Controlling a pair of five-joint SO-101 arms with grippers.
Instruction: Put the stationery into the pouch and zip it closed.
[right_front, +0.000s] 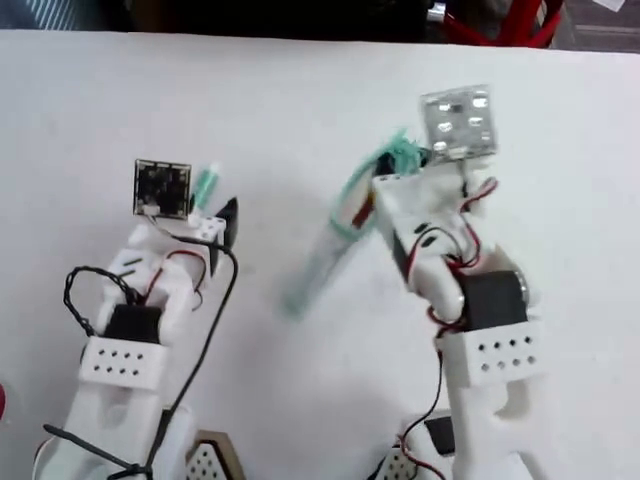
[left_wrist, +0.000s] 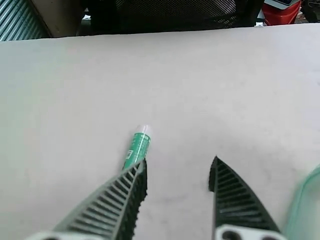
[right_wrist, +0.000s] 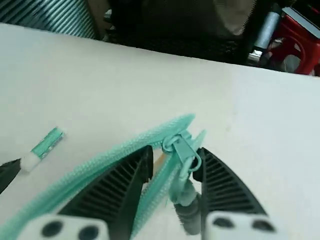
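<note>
While your right gripper (right_wrist: 175, 155) pinches the teal pouch (right_front: 322, 248) at its zipper end, with the zipper pull (right_wrist: 182, 149) between the jaws, the pouch slants across the white table (right_front: 300, 90) just beside that arm. Your left gripper (left_wrist: 178, 167) is spread wide low over the table, one finger (left_wrist: 125, 195) meeting the end of a green stick (left_wrist: 137, 149). This stick lies on the table outside the pouch, apart from it.

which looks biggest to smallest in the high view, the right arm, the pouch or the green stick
1. right arm, though it rises nearer the camera, which inflates it.
2. pouch.
3. green stick, partly hidden by the left arm, still clearly smallest.
</note>
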